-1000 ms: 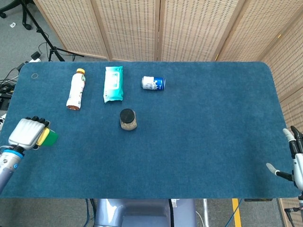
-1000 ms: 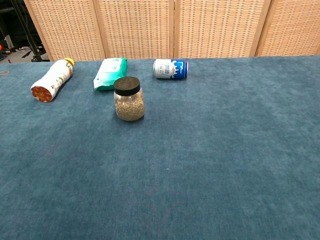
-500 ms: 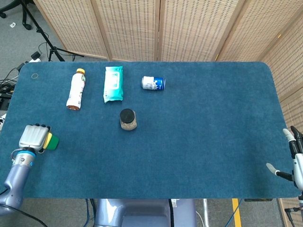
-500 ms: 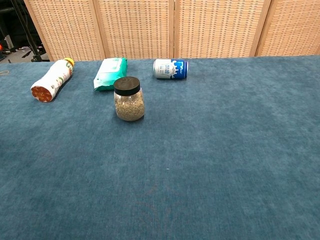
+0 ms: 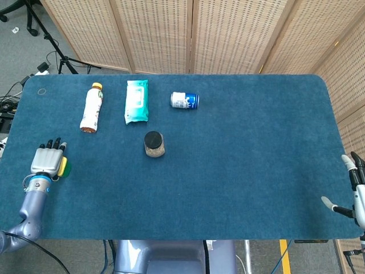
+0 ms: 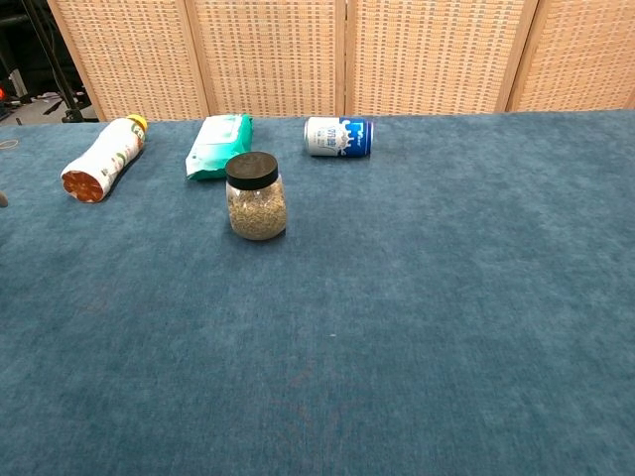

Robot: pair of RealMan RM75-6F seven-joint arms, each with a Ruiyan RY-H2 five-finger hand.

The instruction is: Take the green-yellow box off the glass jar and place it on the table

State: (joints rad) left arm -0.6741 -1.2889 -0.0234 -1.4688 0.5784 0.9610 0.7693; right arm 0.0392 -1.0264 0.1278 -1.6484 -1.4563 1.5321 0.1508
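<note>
Your left hand [image 5: 48,161] is opening over the green-yellow box [image 5: 64,167] near the worktop [image 5: 239,154] edge; bumping it could knock it off.

- Box [image 5: 64,167] — green and yellow, small, lying on the table [image 5: 245,160] close to its left edge, toward the front left corner. Only a sliver of it shows in the head view, since the left hand [image 5: 48,161] covers most of it from the left, fingers stretched out flat; whether they touch it cannot be told.
- Jar [image 6: 256,196] — clear glass with a black lid, filled with pale grainy stuff, upright, left of the table's middle and toward the back edge, nothing on its lid, well apart from the box.
</note>
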